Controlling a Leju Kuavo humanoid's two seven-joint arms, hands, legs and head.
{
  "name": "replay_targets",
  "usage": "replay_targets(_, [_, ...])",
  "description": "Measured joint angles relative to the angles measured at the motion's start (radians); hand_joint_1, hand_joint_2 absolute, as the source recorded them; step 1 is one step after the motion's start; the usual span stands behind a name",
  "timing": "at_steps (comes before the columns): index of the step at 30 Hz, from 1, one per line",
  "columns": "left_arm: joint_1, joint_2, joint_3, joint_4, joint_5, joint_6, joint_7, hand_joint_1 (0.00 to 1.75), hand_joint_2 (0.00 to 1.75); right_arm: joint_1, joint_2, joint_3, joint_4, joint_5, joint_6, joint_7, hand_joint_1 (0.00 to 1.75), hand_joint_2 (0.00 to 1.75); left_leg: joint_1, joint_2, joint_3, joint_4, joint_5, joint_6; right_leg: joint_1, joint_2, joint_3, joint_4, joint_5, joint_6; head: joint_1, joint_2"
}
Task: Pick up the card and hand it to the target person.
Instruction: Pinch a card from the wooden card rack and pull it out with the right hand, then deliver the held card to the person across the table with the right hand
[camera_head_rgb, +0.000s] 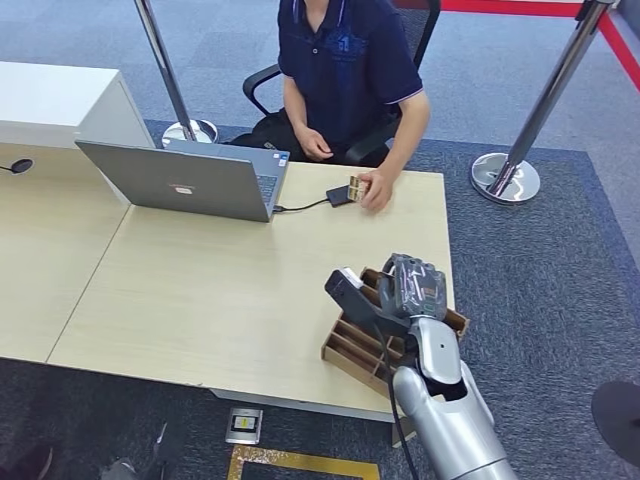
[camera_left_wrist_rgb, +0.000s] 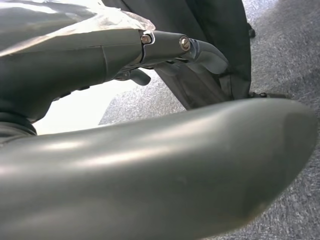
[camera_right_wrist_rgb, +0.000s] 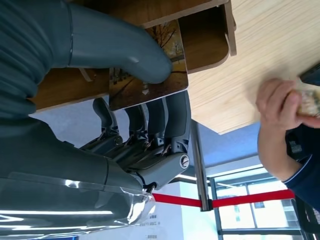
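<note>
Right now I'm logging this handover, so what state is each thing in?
card: pinched in the right hand, over the wooden organizer
laptop: open, cable plugged in
person's hand: resting on the table, holding a small item
left hand: hanging, fingers unclear

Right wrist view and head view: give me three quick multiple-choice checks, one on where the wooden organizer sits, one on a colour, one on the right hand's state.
1. Where is the wooden organizer?
A. at the table's near right corner
B. beside the laptop
C. on the floor

2. What colour is the barrier belt behind the table?
A. blue
B. red
C. yellow

3. What is the right hand doing?
A. hanging with nothing in it
B. pressing the laptop
C. pinching the card

Answers: 1 A, the head view shows it at the table edge nearest the robot, far from the laptop. 2 B, the strip is red. 3 C, the thumb lies on the card's face with the fingers behind it.
</note>
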Motion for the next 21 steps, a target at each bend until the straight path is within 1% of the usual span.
replay_targets(3, [0.0, 0.0, 0.0, 0.0, -0.002, 0.0, -0.001, 0.0, 0.0, 0.002, 0.0, 0.0, -0.005, 0.004, 0.0, 0.0, 1.28, 1.75, 0.0, 0.0, 0.0, 0.0, 0.0, 0.0, 0.0, 0.0, 0.0, 0.0, 0.0, 0.0, 0.0, 0.0])
replay_targets(7, [0.0, 0.0, -0.003, 0.0, -0.008, -0.003, -0.005, 0.0, 0.0, 0.004, 0.001, 0.0, -0.015, 0.01, -0.002, 0.007, 1.23, 1.75, 0.0, 0.0, 0.0, 0.0, 0.0, 0.0, 0.0, 0.0, -0.001, 0.0, 0.0, 0.0, 0.0, 0.0])
replay_targets(15, [0.0, 0.0, -0.004, 0.0, -0.007, -0.003, -0.005, 0.0, 0.0, 0.014, 0.001, 0.0, -0.038, 0.016, 0.003, 0.0, 1.23, 1.75, 0.0, 0.0, -0.001, 0.0, 0.0, 0.0, 0.0, 0.0, -0.001, 0.0, 0.0, 0.0, 0.0, 0.0])
replay_targets(17, [0.0, 0.0, -0.004, 0.0, -0.004, -0.003, -0.005, 0.0, 0.0, 0.014, 0.001, 0.0, -0.038, 0.013, 0.005, -0.008, 1.24, 1.75, 0.0, 0.0, -0.001, 0.0, 0.0, 0.0, 0.0, 0.0, -0.001, 0.0, 0.0, 0.0, 0.0, 0.0])
replay_targets(21, [0.0, 0.0, -0.004, 0.0, 0.001, -0.003, -0.005, 0.0, 0.0, 0.013, 0.001, 0.001, -0.037, 0.005, 0.006, -0.019, 1.39, 1.75, 0.0, 0.0, -0.001, 0.0, 0.0, 0.0, 0.0, 0.0, -0.001, 0.0, 0.0, 0.0, 0.0, 0.0])
